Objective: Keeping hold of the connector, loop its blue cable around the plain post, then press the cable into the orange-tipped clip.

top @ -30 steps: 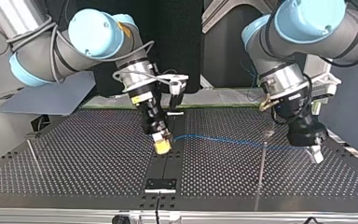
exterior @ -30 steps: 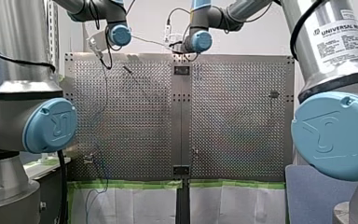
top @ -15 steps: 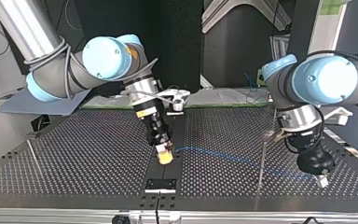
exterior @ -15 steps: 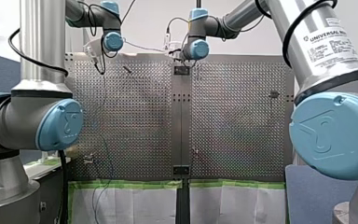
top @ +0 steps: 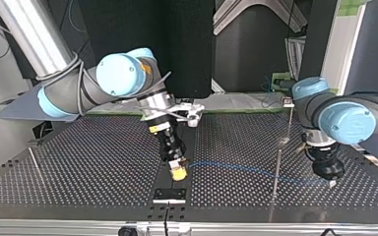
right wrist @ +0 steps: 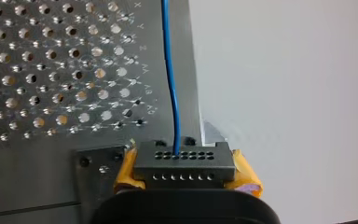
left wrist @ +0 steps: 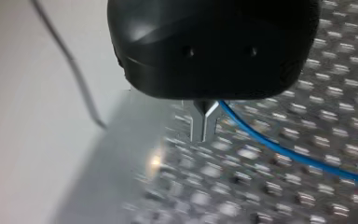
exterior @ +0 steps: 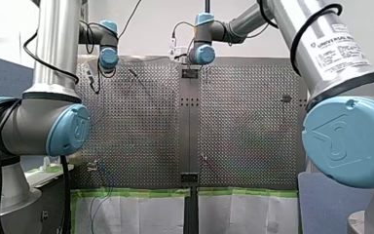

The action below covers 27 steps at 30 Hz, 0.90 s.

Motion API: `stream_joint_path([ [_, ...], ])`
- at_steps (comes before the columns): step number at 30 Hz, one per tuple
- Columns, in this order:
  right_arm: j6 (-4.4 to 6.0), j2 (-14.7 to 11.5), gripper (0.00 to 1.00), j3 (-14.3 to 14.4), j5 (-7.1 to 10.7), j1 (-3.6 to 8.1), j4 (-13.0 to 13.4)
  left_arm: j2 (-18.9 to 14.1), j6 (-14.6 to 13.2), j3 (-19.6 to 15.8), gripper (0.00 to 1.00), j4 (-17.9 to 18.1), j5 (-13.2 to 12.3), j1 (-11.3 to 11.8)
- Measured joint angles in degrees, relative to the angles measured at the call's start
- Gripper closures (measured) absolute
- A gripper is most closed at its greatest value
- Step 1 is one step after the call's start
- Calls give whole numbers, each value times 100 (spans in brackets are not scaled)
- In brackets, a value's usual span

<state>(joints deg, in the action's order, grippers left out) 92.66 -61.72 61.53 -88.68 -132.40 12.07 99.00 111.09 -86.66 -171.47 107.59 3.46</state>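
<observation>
Your right gripper clamps the dark connector between its 2 yellow pads. The blue cable leaves the connector and runs ahead over the table. Your left gripper has its 2 metal fingers pressed together on the cable, beside the post. You cannot tell whether the cable touches the post.
</observation>
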Motion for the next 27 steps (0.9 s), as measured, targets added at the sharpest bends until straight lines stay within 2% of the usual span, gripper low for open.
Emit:
stream_joint_path([
  [11, -23, 370, 100, -4, -1, -5, 129, 411, -124, 8, 100, -63, -569, -86],
  [18, -65, 572, 100, -4, -14, 12, 134, 562, -76, 8, 100, -42, -960, -113],
  [23, -116, 752, 100, 0, -36, 13, 50, 749, -124, 5, 100, -45, -1248, -152],
  [27, -153, 917, 100, 9, -105, -1, -132, 789, -223, 4, 100, -40, -1338, -182],
])
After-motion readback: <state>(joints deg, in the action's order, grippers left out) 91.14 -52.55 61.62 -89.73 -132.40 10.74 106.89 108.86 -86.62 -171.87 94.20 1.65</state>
